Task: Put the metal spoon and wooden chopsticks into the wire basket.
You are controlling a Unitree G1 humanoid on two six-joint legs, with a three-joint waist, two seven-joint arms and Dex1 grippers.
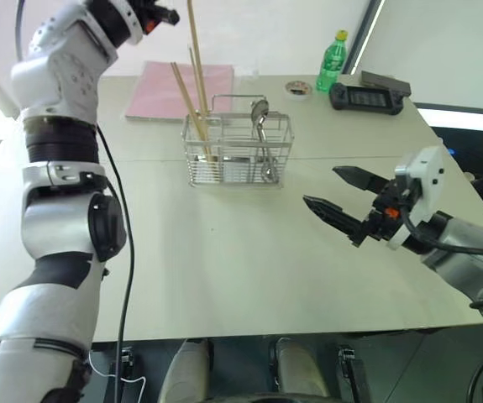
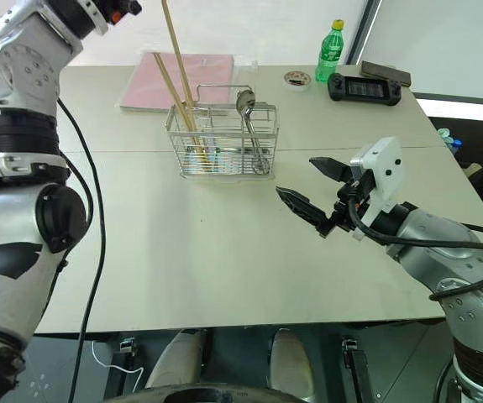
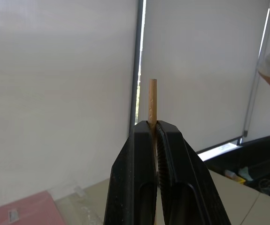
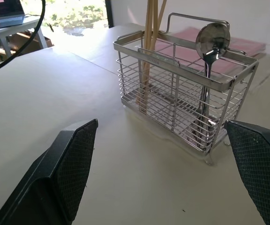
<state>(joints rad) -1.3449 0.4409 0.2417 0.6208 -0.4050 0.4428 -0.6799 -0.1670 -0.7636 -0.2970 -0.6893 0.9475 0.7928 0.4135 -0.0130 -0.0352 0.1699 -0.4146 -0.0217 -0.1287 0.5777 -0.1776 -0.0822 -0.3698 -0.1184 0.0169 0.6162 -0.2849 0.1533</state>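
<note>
We hold one long, thin, light tan wooden chopstick (image 1: 195, 42) in our left hand (image 1: 164, 14), which sits at the upper left of the head views; the wrist view shows its two black fingers pressed together on the stick, the blunt top end standing just above them. The stick's long axis runs almost upright, leaning slightly, and its lower end drops toward the rectangular silver wire basket (image 1: 238, 151) in the upper middle of the frame. Whether the tip is already inside the left compartment or just above its rim, we cannot tell. Another tan chopstick (image 1: 188, 99) leans in that same left end of the basket. The small shiny metal spoon (image 1: 260, 113) stands in the right end, bowl up. So the move ahead, as we judge it, runs straight down along the stick's own axis, then a release. Our right hand (image 1: 338, 195) hovers over the pale counter (image 1: 224, 252) at centre right, fingers spread wide and empty, pointing toward the basket but well apart from it.
</note>
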